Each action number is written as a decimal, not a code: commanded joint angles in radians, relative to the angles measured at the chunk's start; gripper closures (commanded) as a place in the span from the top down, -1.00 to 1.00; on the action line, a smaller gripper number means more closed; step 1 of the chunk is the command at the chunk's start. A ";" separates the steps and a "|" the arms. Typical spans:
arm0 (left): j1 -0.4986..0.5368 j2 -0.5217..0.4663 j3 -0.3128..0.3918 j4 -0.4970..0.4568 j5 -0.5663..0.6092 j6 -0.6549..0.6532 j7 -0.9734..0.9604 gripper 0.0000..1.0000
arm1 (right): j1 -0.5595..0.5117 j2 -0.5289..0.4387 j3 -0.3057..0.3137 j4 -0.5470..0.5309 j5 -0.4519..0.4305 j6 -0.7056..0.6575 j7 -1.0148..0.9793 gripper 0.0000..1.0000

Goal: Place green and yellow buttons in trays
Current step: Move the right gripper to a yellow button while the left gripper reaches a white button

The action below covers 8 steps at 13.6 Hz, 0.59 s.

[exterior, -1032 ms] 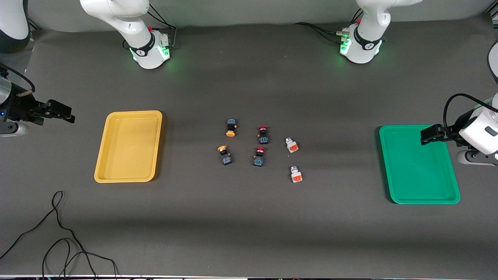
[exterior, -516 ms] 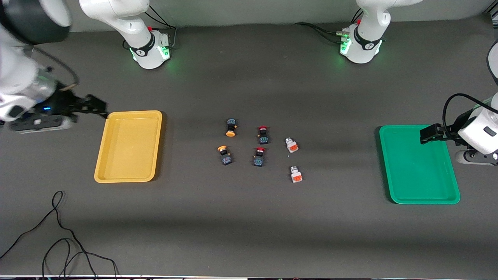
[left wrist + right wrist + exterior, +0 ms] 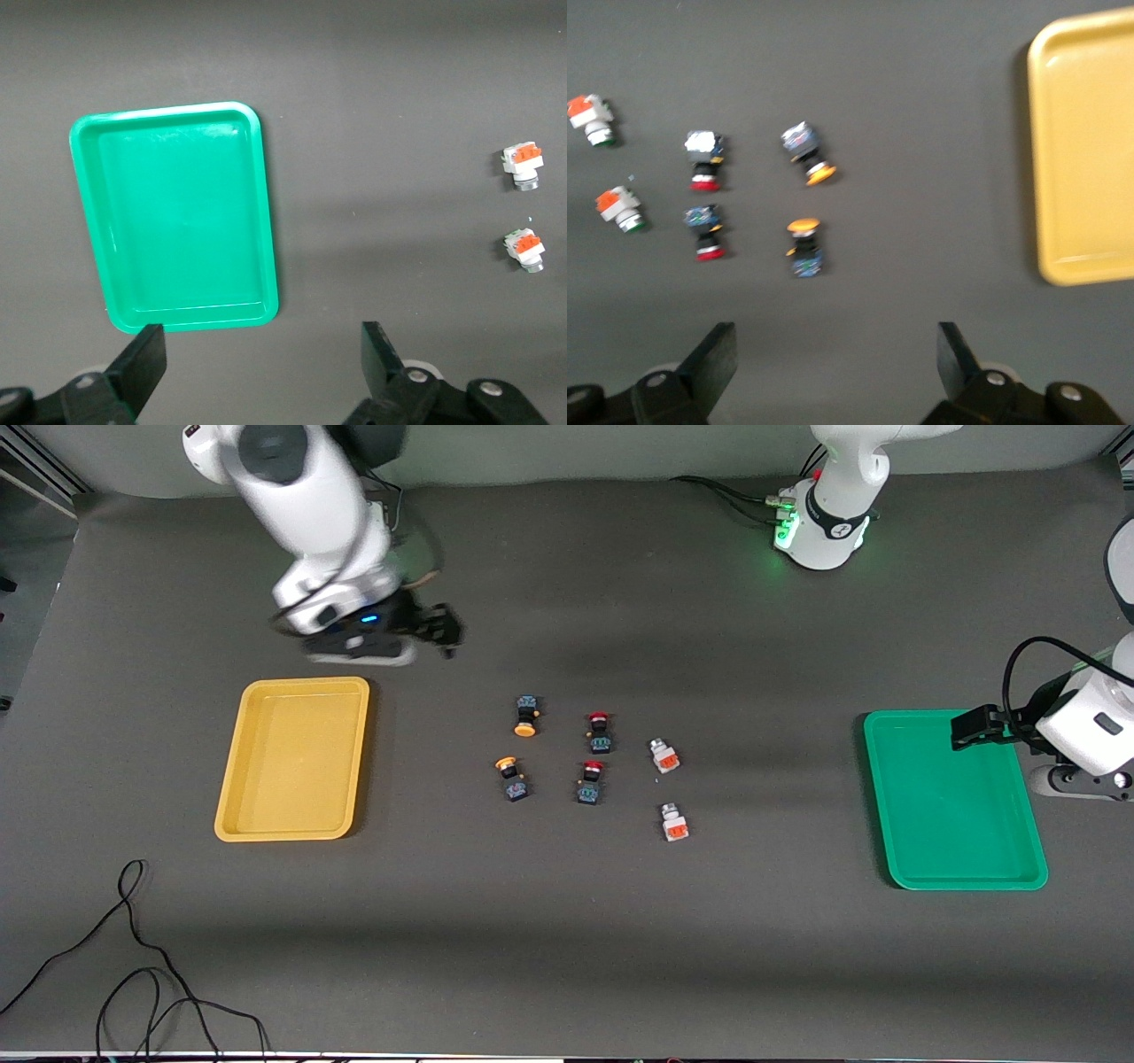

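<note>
The right gripper [image 3: 443, 631], fingers spread and empty, hangs over bare bench [image 3: 567, 957] between the yellow tray [image 3: 232, 815] and the cluster of buttons; the two yellow-capped buttons [image 3: 525, 715] [image 3: 511, 777] lie at the middle of the bench, nearer the front camera than that gripper. The left gripper [image 3: 970, 728], also apart and empty, hangs over the green tray [image 3: 974, 881], with the two white buttons [image 3: 664, 755] [image 3: 674, 821] well toward the centre. The right wrist view shows the white buttons' [image 3: 522, 164] [image 3: 524, 249] green ends, which the front view misses.
</note>
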 commanded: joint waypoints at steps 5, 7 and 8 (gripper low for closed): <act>-0.196 0.101 -0.004 0.067 -0.051 0.004 -0.337 0.87 | 0.135 0.141 -0.013 0.004 -0.075 0.101 0.110 1.00; -0.242 0.173 -0.004 0.096 -0.097 0.013 -0.405 0.86 | 0.135 0.210 -0.014 -0.013 -0.075 0.184 0.110 1.00; -0.273 0.209 -0.002 0.102 -0.099 0.053 -0.431 0.82 | 0.137 0.234 -0.014 -0.045 -0.075 0.248 0.112 1.00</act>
